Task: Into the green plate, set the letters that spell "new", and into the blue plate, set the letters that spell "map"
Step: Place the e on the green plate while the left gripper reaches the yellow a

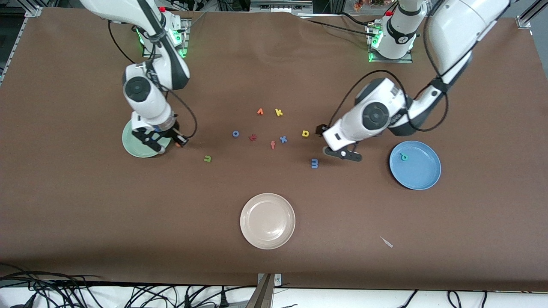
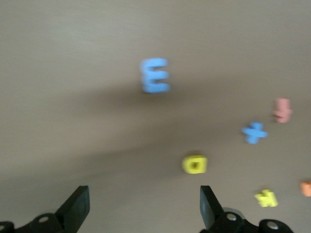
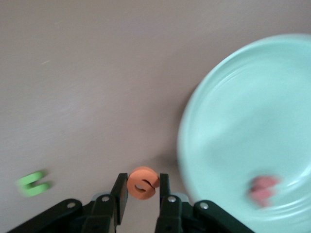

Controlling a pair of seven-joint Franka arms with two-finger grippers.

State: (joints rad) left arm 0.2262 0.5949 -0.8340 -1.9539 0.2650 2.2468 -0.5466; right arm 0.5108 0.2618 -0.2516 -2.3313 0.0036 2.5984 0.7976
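My right gripper (image 1: 177,142) (image 3: 142,180) is shut on the orange e (image 3: 143,185), low over the table just beside the green plate (image 1: 132,144) (image 3: 243,116). A salmon-red w (image 3: 264,189) lies in that plate. The green n (image 1: 207,158) (image 3: 33,183) rests on the table nearer the middle. My left gripper (image 1: 342,153) (image 2: 144,208) hangs open and empty over the table between the blue m (image 1: 314,163) (image 2: 155,75) and the yellow a (image 1: 305,133) (image 2: 195,164). The teal p (image 1: 404,157) lies in the blue plate (image 1: 421,175).
Spare letters lie mid-table: orange v (image 1: 260,111), yellow k (image 1: 278,112), blue o (image 1: 235,134), a dark red letter (image 1: 253,137), salmon f (image 1: 272,144), blue x (image 1: 283,139). A beige plate (image 1: 267,239) sits nearer the front camera. A small pale scrap (image 1: 386,242) lies near the front edge.
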